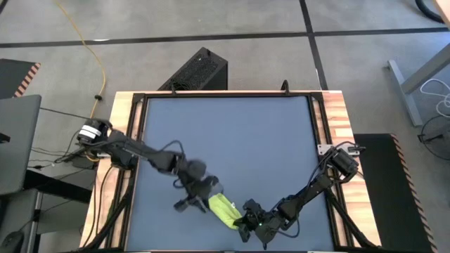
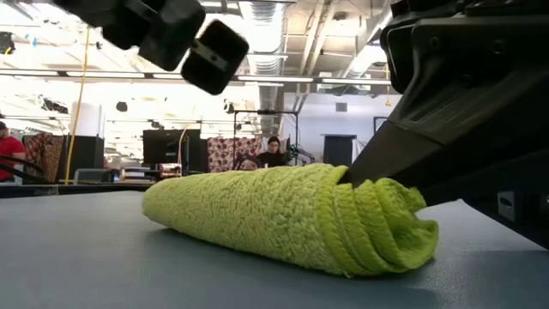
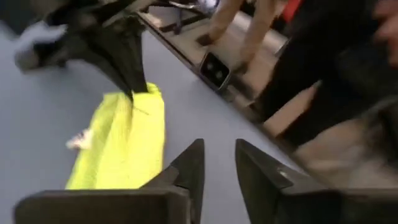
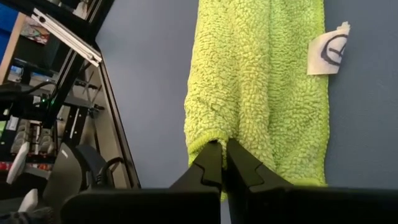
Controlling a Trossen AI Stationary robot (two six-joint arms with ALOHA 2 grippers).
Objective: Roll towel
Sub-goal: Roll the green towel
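The towel (image 1: 222, 209) lay rolled up into a short fat log on the dark blue-grey mat (image 1: 232, 133), down near the table's 6 o'clock edge in the high view. It was bright lime green, soft and fuzzy, with little loops all over it like a bath towel. From the low view the towel (image 2: 292, 219) looked like a lumpy tube, and its end at 3 o'clock showed the layers curled round and round. A small white tag (image 4: 329, 51) with a dark mark stuck out from one long edge. The right gripper (image 1: 242, 223) sat at the 5 o'clock end of the roll. Its two dark, smooth, pointed fingers (image 4: 211, 163) were pressed together and pinched the folded edge of the cloth (image 4: 255, 81). The left gripper (image 1: 199, 202) was at the 10 o'clock side of the roll, just beside it. Its two black wedge-shaped fingers (image 3: 189, 171) stood a little apart with a thin gap between them, and nothing was in the gap. The mat was flat and smooth, and pale wood (image 1: 336, 112) framed its sides.
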